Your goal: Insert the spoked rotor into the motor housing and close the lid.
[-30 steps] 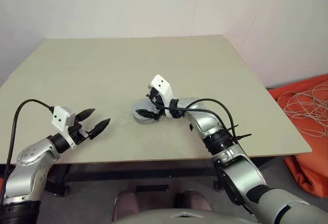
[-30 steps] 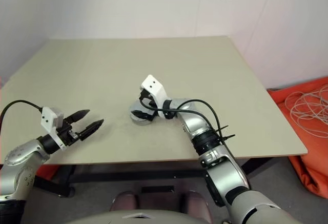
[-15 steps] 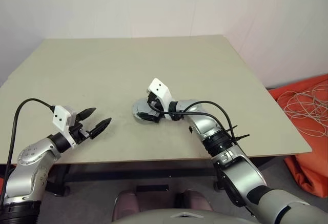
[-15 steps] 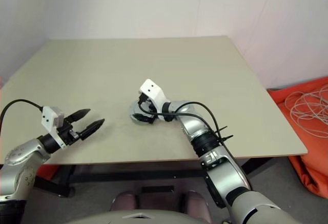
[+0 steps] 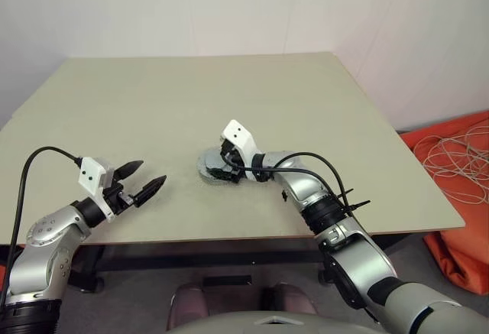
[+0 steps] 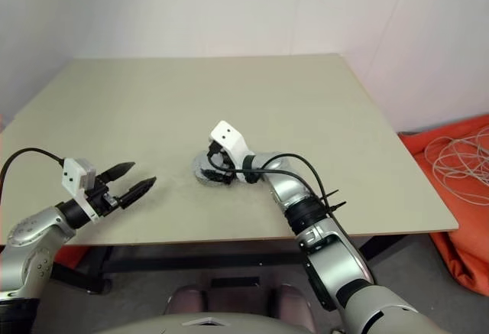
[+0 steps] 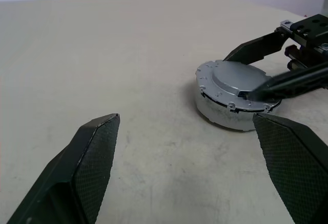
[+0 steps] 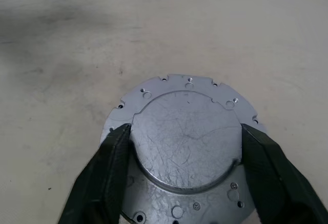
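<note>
Your right gripper was down on the motor housing near the middle of the table, its two black fingers straddling the raised round centre of the lid. The lid sat plain grey face up on the housing, a thin dark gap showing along part of the seam in the left wrist view. Each finger lay right against an opposite edge of that raised disc, on the lid's flat flange with its small holes and notches. Whether they were actually squeezing it, you couldn't tell from these views; they looked set at the disc's width, neither wide apart nor pressed together.

Your left gripper hung over the near left part of the table, well apart from the housing, fingers spread wide and holding nothing, pointing across toward it. The stretch of tabletop between that gripper and the housing was bare.

The right arm's black cable looped above its forearm. Off the table's right edge, an orange cloth lay on the floor with pale cord coiled on it. Pale walls stood behind the table.
</note>
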